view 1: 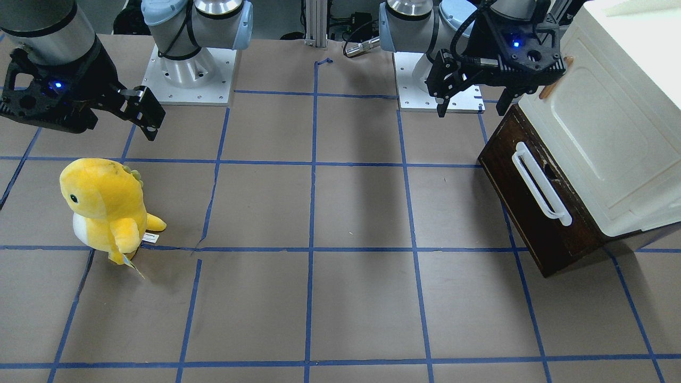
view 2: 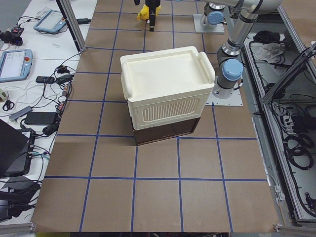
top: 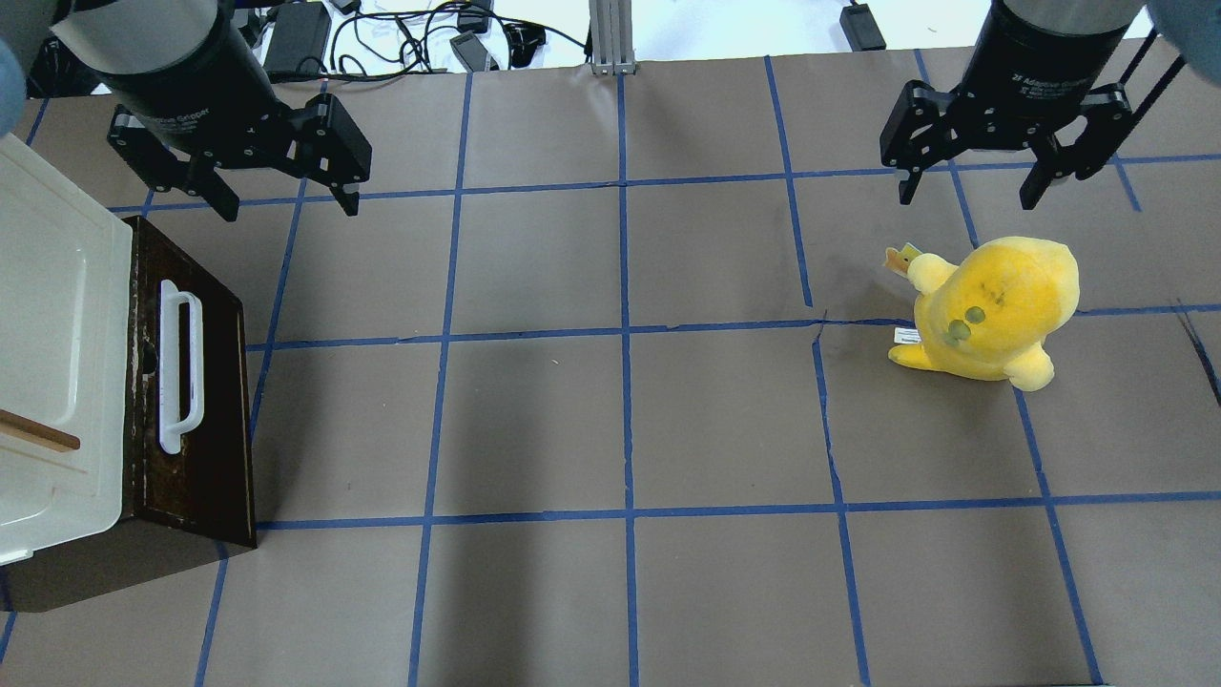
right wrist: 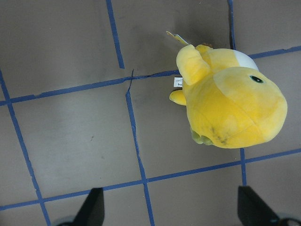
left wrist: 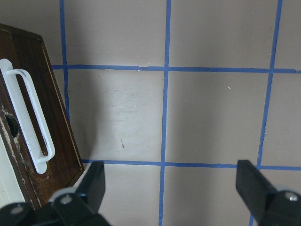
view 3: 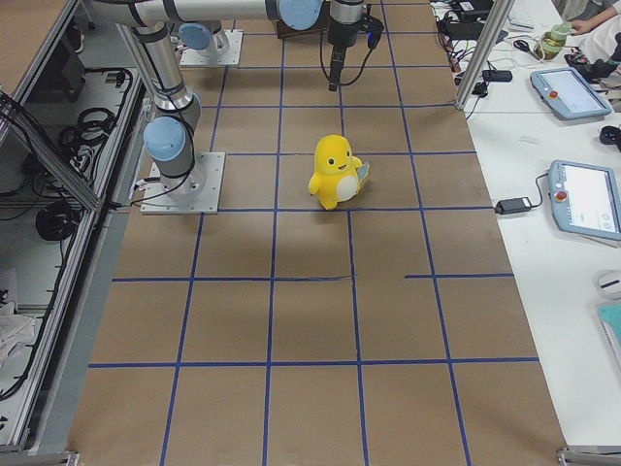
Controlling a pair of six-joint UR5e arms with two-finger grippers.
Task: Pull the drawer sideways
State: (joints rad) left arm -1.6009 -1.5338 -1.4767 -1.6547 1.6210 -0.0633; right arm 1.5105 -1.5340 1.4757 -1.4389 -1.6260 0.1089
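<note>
At the far left of the counter [top: 620, 429] stands a cream cabinet [top: 57, 315] with a small wooden handle [top: 38, 431] on its door. The drawer [top: 221, 429] sits below that door at the cabinet's base. Its dark brown front faces the middle of the counter, its white bar handle [top: 169, 401] runs along the front, and it looks pushed in. The left claw [top: 290, 205] hangs in the air just past the drawer's far end, near it but touching nothing. Its two fingers are spread wide with nothing between them. The middle of the counter is brown paper crossed by blue tape lines. At the right, the right claw [top: 965, 196] hangs with its fingers equally wide apart and nothing in its grip. It is just beyond a yellow plush toy [top: 997, 305] standing on the counter.
</note>
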